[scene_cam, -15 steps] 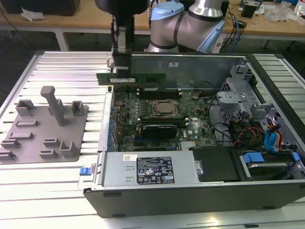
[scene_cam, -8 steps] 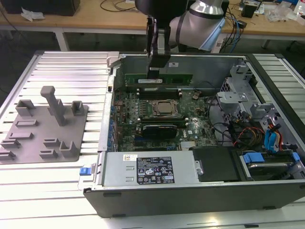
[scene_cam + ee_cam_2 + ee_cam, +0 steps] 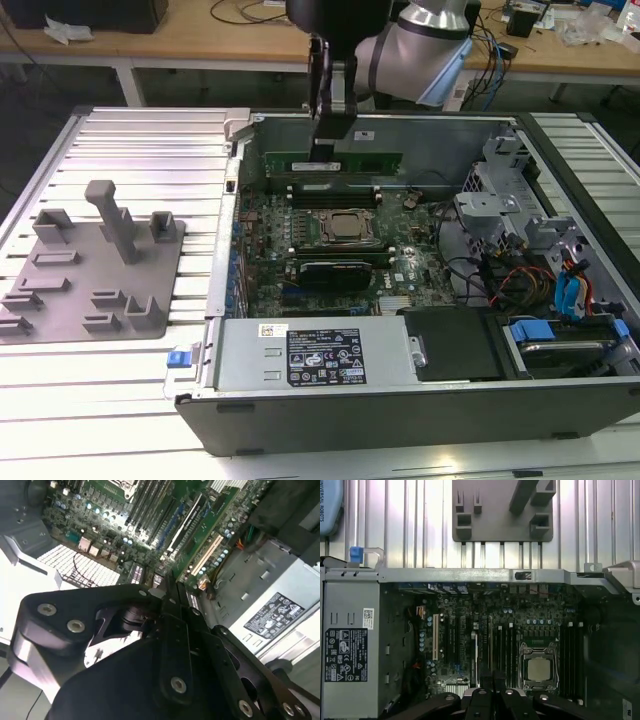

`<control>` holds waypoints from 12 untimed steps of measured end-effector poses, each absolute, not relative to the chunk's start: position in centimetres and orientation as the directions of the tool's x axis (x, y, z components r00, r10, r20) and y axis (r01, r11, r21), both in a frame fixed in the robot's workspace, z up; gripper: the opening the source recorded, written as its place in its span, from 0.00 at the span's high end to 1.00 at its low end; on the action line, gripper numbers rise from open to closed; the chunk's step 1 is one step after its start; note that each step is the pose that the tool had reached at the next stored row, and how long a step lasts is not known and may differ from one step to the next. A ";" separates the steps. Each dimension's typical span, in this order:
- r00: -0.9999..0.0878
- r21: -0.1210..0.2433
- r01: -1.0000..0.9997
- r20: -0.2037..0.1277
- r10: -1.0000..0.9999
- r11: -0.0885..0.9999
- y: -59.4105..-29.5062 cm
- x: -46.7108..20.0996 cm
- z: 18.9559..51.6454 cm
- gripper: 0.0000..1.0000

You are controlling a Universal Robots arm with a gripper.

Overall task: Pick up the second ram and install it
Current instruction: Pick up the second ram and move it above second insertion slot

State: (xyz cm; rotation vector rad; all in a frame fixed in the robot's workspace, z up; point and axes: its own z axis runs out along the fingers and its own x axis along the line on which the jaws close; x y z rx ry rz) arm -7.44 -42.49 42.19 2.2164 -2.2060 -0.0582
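the black, flat-linked gripper (image 3: 331,140) pinches the top edge of the second ram (image 3: 375,163), its fingers closed on the thin green board. the stick hangs level, white label showing, over the motherboard (image 3: 262,222) edge nearest the open metal case (image 3: 400,410) wall, just beyond the square silver cpu socket (image 3: 345,228). 1 grey moulded fixture plate (image 3: 90,270) lies on the ribbed aluminium table (image 3: 150,140).

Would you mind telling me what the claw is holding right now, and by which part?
The claw grips the long, thin green circuit-board stick at the middle of its top edge.
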 end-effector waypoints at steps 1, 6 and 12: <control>0.004 0.036 -0.999 -0.017 -1.000 -0.005 -42.2 -7.4 41.7 0.91; 0.004 0.036 -0.999 -0.017 -1.000 -0.005 -40.6 -7.3 39.8 0.91; 0.005 0.036 -0.999 -0.017 -1.000 -0.005 -39.9 -6.8 38.5 0.91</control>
